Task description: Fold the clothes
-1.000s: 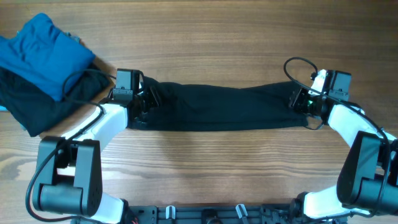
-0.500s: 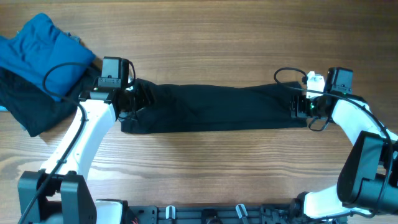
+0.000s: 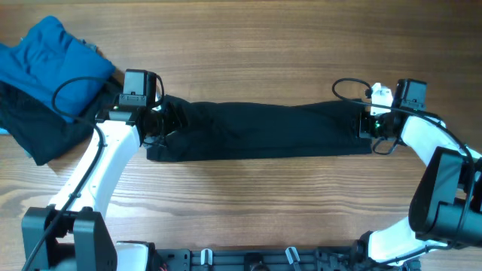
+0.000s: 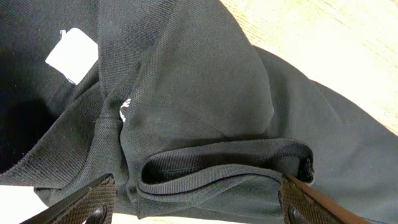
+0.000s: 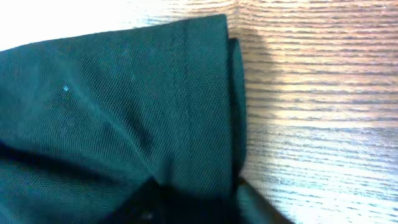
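Two hands work the ends of one black garment point(image 3: 263, 129), which lies on the wooden surface point(image 3: 263, 53) as a long, narrow band running left to right between the arms.

1. Left hand point(image 4: 194, 190): the fingers stand wide apart, holding nothing, directly above the bunched left end. Below them lie a ribbed edge point(image 4: 224, 169) rolled into an open loop, a white tag point(image 4: 71, 55) and a small white mark point(image 4: 124, 111) half hidden in a crease.
2. Right hand point(image 3: 369, 124): it sits at the right end, over a layered edge that looks flat and square. The wrist view does not show whether the fingers are closed on the cloth; treat this as unknown.

Judged step: taking one end to fold the band across its length.
- Pinch all layers together, including the rolled ribbed edge; a grip on the top layer alone would probably pull the band open.
- Flatten the bunching at the left end before carrying it over, or the fold is likely to come out lumpy.
- Keep both ends level so the edges meet.

No container is in view. At the far left, close beside the band, a folded blue garment point(image 3: 49, 56) rests on a plain folded black garment point(image 3: 38, 128).
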Robot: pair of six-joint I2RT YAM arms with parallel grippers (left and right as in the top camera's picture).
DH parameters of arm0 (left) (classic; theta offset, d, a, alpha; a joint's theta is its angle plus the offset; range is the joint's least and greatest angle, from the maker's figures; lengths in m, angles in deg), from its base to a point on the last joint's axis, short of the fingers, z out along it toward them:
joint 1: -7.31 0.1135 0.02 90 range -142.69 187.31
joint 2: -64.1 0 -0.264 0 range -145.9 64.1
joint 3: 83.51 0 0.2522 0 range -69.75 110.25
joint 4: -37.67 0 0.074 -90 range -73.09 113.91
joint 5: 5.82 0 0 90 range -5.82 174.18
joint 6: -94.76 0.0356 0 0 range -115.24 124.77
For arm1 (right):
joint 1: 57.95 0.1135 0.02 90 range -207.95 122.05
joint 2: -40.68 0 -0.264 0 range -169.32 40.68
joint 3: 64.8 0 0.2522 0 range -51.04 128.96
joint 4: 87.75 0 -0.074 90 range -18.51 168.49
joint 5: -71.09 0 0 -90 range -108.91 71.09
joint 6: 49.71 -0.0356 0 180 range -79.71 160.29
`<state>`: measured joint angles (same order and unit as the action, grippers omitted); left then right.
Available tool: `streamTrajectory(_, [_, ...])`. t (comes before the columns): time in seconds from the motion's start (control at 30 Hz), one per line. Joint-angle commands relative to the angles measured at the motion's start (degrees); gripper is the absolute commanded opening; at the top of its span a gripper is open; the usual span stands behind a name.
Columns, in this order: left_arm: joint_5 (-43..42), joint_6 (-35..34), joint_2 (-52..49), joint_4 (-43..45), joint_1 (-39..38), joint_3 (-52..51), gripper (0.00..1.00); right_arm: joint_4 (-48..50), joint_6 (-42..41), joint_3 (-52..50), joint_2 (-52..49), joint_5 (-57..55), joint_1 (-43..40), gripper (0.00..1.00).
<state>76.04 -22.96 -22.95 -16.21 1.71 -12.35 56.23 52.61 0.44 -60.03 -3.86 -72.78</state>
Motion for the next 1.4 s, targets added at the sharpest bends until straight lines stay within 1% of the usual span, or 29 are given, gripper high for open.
streamTrajectory(0.0, [0.5, 0.5, 0.0, 0.0, 0.3, 0.6, 0.84, -1.0, -1.6, -1.3, -2.9, 2.6, 0.1, 0.04])
streamTrajectory(0.07, [0.5, 0.5, 0.0, 0.0, 0.3, 0.6, 0.84, -1.4, -8.2, 0.5, -2.8, -2.0, 0.1, 0.04])
streamTrajectory(0.13, [0.6, 0.5, 0.0, -0.2, 0.3, 0.6, 0.84, -3.8, -11.2, 3.5, -2.4, -6.7, 0.0, 0.04])
streamTrajectory(0.2, [0.6, 0.5, 0.0, -0.7, 0.3, 0.6, 0.84, -9.3, -11.3, 9.1, -1.7, -12.7, -0.2, 0.04])
streamTrajectory(0.27, [0.6, 0.5, 0.0, -0.9, 0.3, 0.6, 0.84, -15.1, -11.3, 14.9, -1.0, -16.5, -0.2, 0.04])
streamTrajectory(0.37, [0.6, 0.5, 0.0, -1.1, 0.3, 0.6, 0.84, -22.2, -12.8, 21.3, -0.5, -13.3, 0.2, 0.04])
streamTrajectory(0.43, [0.6, 0.5, 0.0, -1.1, 0.3, 0.6, 0.84, -24.9, -12.9, 22.4, -0.5, -9.4, 1.4, 0.04])
streamTrajectory(0.5, [0.6, 0.5, 0.0, -1.0, 0.3, 0.6, 0.84, -26.6, -14.3, 22.4, -0.5, -8.6, 4.2, 0.04])
streamTrajectory(0.57, [0.5, 0.5, 0.0, -1.1, 0.3, 0.6, 0.84, -27.1, -17.5, 22.4, -0.5, -7.8, 8.2, 0.04])
streamTrajectory(0.63, [0.5, 0.4, 0.0, -1.1, 0.3, 0.6, 0.84, -25.5, -20.2, 22.1, -0.7, -4.4, 13.6, 0.04])
streamTrajectory(0.77, [0.5, 0.5, 0.0, -1.1, 0.3, 0.6, 0.84, -23.6, -26.3, 21.9, -1.5, -4.2, 21.4, 0.04])
streamTrajectory(0.93, [0.5, 0.5, 0.0, -1.1, 0.3, 0.6, 0.84, -23.3, -30.6, 21.9, -3.7, -4.2, 28.1, 0.04])
streamTrajectory(1.03, [0.5, 0.5, 0.0, -1.1, 0.3, 0.6, 0.84, -22.9, -32.4, 21.9, -5.1, -2.6, 30.4, 0.04])
streamTrajectory(1.1, [0.5, 0.5, 0.0, -1.1, 0.3, 0.6, 0.85, -21.3, -34.8, 21.9, -5.8, 0.9, 31.4, 0.04])
streamTrajectory(1.17, [0.5, 0.5, 0.0, -1.1, 0.3, 0.6, 0.85, -20.0, -35.1, 21.9, -5.9, 2.9, 31.9, 0.04])
streamTrajectory(1.23, [0.5, 0.5, 0.0, -1.1, 0.3, 0.6, 0.85, -18.8, -36.9, 21.9, -5.9, 3.1, 32.2, 0.04])
streamTrajectory(1.37, [0.5, 0.5, 0.0, -1.1, 0.3, 0.6, 0.85, -18.5, -38.0, 21.9, -5.9, 3.1, 32.5, 0.04])
